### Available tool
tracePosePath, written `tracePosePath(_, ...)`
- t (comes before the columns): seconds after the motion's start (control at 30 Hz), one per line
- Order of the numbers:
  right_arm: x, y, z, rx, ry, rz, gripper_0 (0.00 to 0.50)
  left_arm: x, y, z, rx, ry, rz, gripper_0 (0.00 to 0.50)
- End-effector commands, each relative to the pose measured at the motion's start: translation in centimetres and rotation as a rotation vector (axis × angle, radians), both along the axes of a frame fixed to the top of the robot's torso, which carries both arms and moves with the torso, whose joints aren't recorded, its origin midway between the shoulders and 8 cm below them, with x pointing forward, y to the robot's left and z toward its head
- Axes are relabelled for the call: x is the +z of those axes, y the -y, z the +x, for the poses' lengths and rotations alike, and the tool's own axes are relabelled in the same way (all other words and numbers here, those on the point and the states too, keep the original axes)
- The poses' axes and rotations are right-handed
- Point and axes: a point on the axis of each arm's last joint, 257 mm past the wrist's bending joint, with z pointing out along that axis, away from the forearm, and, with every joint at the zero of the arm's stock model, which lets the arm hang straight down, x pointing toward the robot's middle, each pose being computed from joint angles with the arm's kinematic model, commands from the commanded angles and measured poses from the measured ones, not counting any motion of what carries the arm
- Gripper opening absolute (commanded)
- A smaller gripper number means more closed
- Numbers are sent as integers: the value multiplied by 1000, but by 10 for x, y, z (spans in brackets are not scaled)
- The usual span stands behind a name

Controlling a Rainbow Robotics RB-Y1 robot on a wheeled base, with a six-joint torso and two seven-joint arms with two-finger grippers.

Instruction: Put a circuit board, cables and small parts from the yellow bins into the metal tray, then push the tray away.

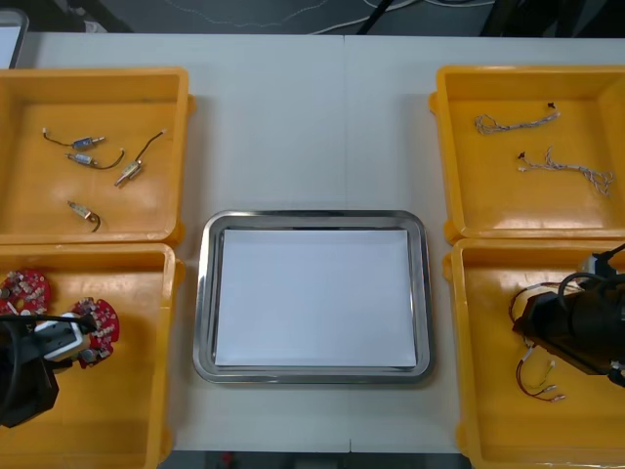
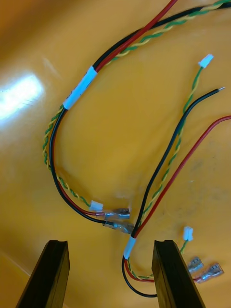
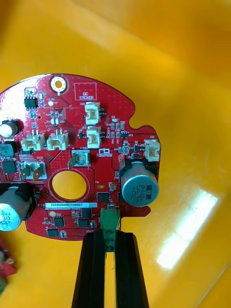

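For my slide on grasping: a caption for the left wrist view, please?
Left gripper shut on the green tab at the edge of a round red circuit board in a yellow bin.

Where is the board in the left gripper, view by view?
Front view: circuit board in near left yellow bin, at left gripper.
Left wrist view: pinched at its edge by the shut fingers.
Right wrist view: cables instead, before right gripper.
Shared landmark: left gripper.

Electronics lab/workshop bench: light table (image 1: pixel 293 117) w/ yellow bins (image 1: pixel 98 76) of cables (image 1: pixel 516 122), small metal parts (image 1: pixel 129 174), a circuit board (image 3: pixel 103 139); metal tray (image 1: pixel 312 217) betw. them.
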Motion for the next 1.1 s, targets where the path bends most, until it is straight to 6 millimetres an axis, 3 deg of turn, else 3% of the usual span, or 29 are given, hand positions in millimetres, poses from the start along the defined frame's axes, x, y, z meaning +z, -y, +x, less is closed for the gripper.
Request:
tracePosePath(0.03,-17,-6,-14,17,-26,-10,500,44,11,24,103,21,-102,0)
tracePosePath(0.3,-32,-5,-13,16,-40,-8,500,78,24,46,170,22,-165,0)
tracePosePath(0.53,-37,-6,-15,20,-40,-14,500,93,40,52,209,5,-202,0)
tracePosePath(0.83,-46,-8,-20,29,-61,-27,500,105,89,51,230,-28,-302,0)
tracePosePath(1.07,-51,-7,-17,27,-56,-27,500,103,119,47,233,-59,-346,0)
tracePosePath(1.1,-51,-7,-18,29,-57,-28,475,101,126,46,240,-70,-357,0)
